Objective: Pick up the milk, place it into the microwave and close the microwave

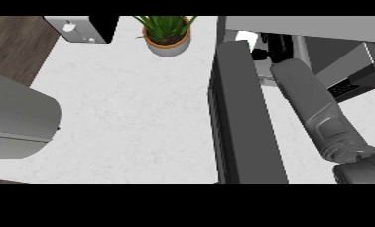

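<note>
The microwave [344, 67] stands at the right of the counter, and its dark door [245, 122] is swung wide open toward me. A small white milk carton [245, 36] shows just past the door's far end, at the mouth of the microwave. My right forearm [307, 97] reaches up into the opening. The black right hand [277, 47] lies right beside the carton, partly hidden by the arm and the microwave's top edge. Whether it holds the carton is not visible. My left hand is out of the picture.
A potted green plant [168, 35] stands at the back of the white counter [132, 102]. A white and black appliance [77, 28] sits at the back left. A large grey rounded shape [26, 117] fills the left edge. Wooden floor [22, 47] lies beyond the counter's left edge.
</note>
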Motion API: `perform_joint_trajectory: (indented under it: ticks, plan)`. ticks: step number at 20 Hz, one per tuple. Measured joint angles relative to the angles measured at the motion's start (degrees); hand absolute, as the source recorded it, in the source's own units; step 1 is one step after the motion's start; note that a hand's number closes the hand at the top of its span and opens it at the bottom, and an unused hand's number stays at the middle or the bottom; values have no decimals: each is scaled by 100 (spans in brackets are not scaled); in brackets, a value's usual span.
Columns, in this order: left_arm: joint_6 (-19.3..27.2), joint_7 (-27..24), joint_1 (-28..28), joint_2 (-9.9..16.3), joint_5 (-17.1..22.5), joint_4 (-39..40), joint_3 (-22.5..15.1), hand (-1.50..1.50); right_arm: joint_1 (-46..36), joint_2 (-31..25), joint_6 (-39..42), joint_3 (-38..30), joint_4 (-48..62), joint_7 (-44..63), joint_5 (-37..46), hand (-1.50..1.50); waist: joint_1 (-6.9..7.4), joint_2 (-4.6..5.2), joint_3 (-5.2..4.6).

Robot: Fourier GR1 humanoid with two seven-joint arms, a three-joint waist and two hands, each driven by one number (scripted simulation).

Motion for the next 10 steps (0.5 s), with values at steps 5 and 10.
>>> perform_joint_trajectory:
  ticks: [5, 10]
  plan:
    - [-47, 13, -90, 0, -68, 97, -108, -150, -119, -151, -429, 106, 203, 4, 215, 150, 111, 60, 1]
    - [-17, 0, -231, 15, -167, 179, -143, -150, -98, -360, -901, 165, 481, 283, 364, -150, 179, 124, 4]
